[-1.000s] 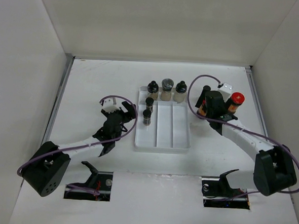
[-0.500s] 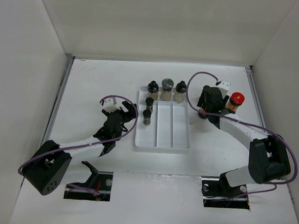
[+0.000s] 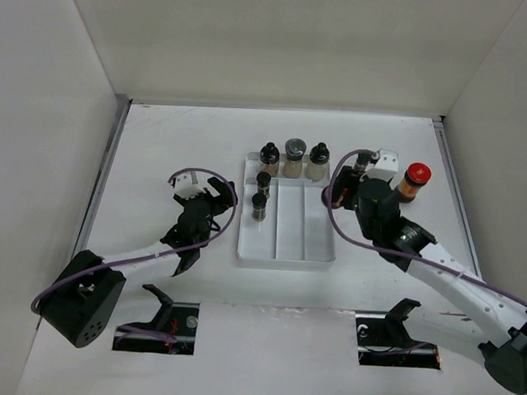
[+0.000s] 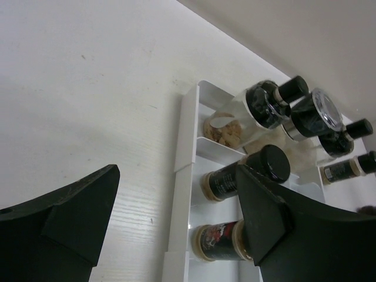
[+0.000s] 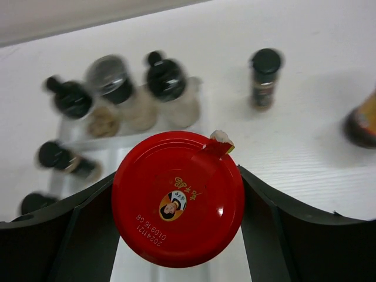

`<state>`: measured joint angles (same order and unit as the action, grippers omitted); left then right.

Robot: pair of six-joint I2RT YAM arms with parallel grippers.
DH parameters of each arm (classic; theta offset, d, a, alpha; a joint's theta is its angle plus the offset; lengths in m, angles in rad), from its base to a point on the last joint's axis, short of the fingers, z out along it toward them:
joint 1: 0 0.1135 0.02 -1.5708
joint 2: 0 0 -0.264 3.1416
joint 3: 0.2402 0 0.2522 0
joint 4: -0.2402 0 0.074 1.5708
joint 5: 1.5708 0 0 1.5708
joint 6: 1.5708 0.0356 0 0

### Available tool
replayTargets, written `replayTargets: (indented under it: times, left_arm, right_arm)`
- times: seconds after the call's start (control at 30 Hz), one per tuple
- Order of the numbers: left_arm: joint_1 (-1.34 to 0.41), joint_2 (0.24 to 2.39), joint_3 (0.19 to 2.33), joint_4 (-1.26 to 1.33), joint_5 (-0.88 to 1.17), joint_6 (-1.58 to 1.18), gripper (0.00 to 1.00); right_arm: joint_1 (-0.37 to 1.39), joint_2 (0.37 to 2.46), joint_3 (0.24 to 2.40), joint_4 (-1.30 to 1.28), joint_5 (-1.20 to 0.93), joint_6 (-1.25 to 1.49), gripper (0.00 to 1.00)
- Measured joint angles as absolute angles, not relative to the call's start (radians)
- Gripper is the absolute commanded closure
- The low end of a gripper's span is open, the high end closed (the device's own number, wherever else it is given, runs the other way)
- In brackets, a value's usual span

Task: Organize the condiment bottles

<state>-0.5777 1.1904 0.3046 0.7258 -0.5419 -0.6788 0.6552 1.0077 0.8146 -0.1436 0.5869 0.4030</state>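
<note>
Right gripper (image 5: 178, 205) pinches the round red-capped jar (image 5: 176, 188), cap dead centre between its fingers, by the white three-compartment tray (image 3: 285, 261). Left gripper (image 3: 214, 193) hangs spread beside the tray's left wall.

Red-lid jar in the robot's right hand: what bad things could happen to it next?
The red-lid jar hangs in the right hand at the right edge of the tray, close to the black-capped shaker. Lowered carelessly, it might knock that over. It also looks wide for the tray's narrow slot, so it could catch on a wall and tip.
</note>
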Motion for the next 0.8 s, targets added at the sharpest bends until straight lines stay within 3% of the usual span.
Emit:
replayTargets:
  times: [0.3, 0.8]
  left_arm:
    - [-0.408, 1.084, 0.215, 0.713, -0.542, -0.801, 0.21]
    - [-0.400, 1.114, 0.214, 0.709, -0.487, -0.831, 0.21]
  right_arm:
    - [1.039, 1.134, 0.816, -0.104, 0.549, 0.459, 0.52]
    - [1.108, 1.482, 0.908, 0.125, 0.546, 0.444, 0.51]
